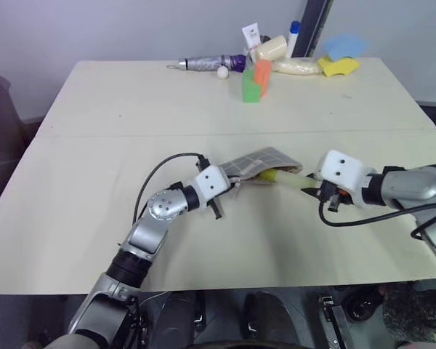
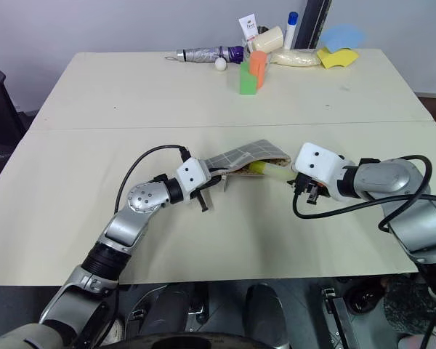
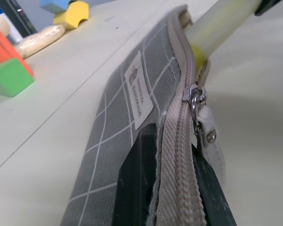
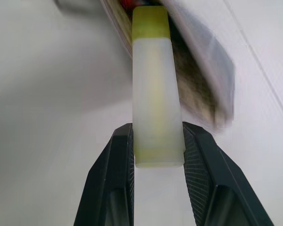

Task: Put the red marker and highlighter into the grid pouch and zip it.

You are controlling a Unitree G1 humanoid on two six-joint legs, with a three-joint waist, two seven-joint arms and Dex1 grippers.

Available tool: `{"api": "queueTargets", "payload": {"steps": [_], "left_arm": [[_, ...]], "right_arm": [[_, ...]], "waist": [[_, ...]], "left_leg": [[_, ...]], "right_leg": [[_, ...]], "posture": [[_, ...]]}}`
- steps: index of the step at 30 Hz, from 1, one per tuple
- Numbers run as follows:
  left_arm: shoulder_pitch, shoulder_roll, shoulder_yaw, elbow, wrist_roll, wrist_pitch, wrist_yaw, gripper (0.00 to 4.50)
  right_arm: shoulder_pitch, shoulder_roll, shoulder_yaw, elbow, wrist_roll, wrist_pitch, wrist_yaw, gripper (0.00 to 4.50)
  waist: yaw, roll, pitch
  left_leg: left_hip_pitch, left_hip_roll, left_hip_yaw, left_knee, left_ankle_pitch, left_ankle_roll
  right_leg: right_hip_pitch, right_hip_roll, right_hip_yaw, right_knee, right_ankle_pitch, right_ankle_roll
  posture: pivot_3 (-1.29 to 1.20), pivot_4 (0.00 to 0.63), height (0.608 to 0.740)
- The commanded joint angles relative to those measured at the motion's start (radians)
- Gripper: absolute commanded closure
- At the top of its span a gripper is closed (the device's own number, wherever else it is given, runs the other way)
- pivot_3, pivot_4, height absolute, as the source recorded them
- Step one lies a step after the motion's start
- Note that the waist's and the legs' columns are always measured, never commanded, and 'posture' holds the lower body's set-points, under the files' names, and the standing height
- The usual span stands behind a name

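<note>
The grid pouch (image 1: 265, 161) lies mid-table, its open mouth raised toward my right arm. My left gripper (image 3: 172, 188) is shut on the pouch's zipper edge, just behind the zipper pull (image 3: 196, 96). My right gripper (image 4: 156, 146) is shut on the tail of the highlighter (image 4: 155, 89). The highlighter's yellow cap end sits in the pouch's mouth (image 1: 270, 174). In the right wrist view a speck of red (image 4: 126, 4) shows inside the mouth beside the cap. I cannot tell whether it is the red marker.
Along the far table edge lie a folded umbrella (image 1: 211, 63), a white ball (image 1: 222, 72), green (image 1: 251, 89) and orange (image 1: 262, 73) blocks, a cream tube (image 1: 272, 48), and yellow (image 1: 339, 67) and blue (image 1: 345, 45) sponges. Bare tabletop surrounds the pouch.
</note>
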Motion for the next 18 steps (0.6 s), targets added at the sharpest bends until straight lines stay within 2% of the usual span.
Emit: {"api": "queueTargets", "payload": {"steps": [1, 11, 18], "left_arm": [[-0.008, 0.014, -0.006, -0.051, -0.029, -0.057, -0.047, 4.5], [-0.028, 0.052, -0.014, -0.024, -0.057, -0.148, -0.167, 4.5], [-0.032, 0.055, -0.009, -0.022, -0.08, -0.166, -0.213, 4.5]], "right_arm": [[-0.008, -0.022, -0.011, 0.01, -0.01, -0.062, 0.049, 3.64], [-0.019, 0.047, -0.011, -0.017, 0.079, -0.076, 0.146, 3.64], [-0.016, 0.064, 0.017, -0.025, 0.07, -0.08, 0.159, 3.64]], "waist": [[0.0, 0.0, 0.0], [0.001, 0.0, 0.0], [0.001, 0.0, 0.0]], "left_leg": [[0.0, 0.0, 0.0, 0.0, 0.001, -0.001], [0.0, 0.0, 0.0, 0.0, 0.001, -0.002], [0.0, 0.0, 0.0, 0.0, 0.001, -0.001]], "right_leg": [[0.0, 0.0, 0.0, 0.0, 0.0, 0.0], [0.0, 0.0, 0.0, 0.0, 0.0, 0.0], [0.0, 0.0, 0.0, 0.0, 0.0, 0.0]], "posture": [[0.0, 0.15, 0.74], [0.0, 0.15, 0.74], [0.0, 0.15, 0.74]]}}
